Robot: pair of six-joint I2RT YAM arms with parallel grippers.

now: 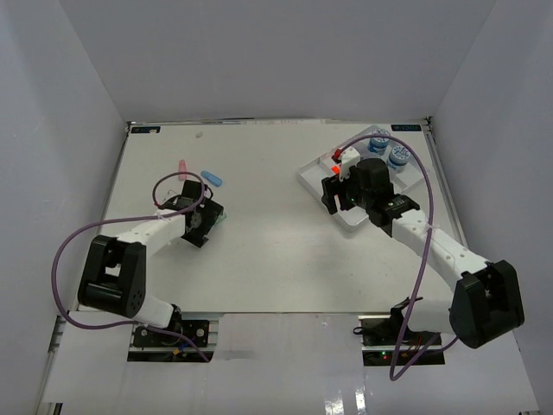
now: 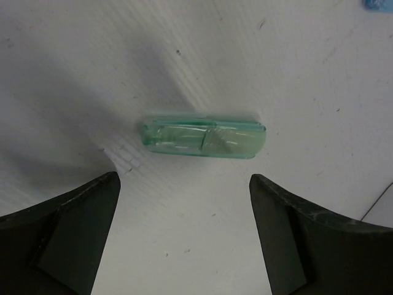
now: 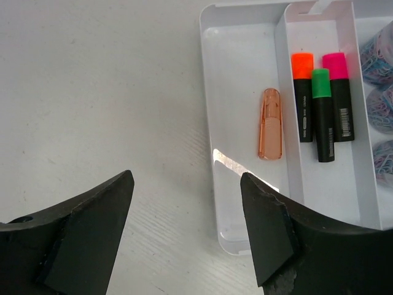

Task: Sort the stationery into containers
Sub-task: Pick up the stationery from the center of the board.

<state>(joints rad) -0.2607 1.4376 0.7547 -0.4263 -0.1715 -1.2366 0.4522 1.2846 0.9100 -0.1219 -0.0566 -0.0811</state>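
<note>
Stationery lies in two places: some in the tray and some loose on the desk. The long white plastic tray (image 3: 236, 67) with narrow slots sits at the far right of the flat white desk (image 1: 276, 259).

In its left slot lies one orange see-through plastic cap (image 3: 271, 124), all alone. In the next slot lie three short black markers side by side: the black marker with the orange top (image 3: 303, 98), the black marker with the green top (image 3: 323, 117) and the black marker with the pink top (image 3: 339, 98). The green one lies between the other two, close against them. The slot past that holds small round jars with blue and white lids (image 3: 377, 55), cut off by the edge of the view.

The right tool (image 3: 187, 178) hangs over the edge of the tray, one finger above the desk and the other above the tray. Its fingers stand well apart and hold nothing.

On the left part of the desk, a green see-through plastic cap (image 2: 204, 136) lies flat on its side. The left tool (image 2: 184, 184) is just beside it, spread wide with nothing in it. The cap lies ahead of the gap and touches neither finger.

Farther back on the desk lie a small pink stubby piece (image 1: 182, 163) and a small blue stubby piece (image 1: 213, 177), near each other but apart. They are too small to tell more.
</note>
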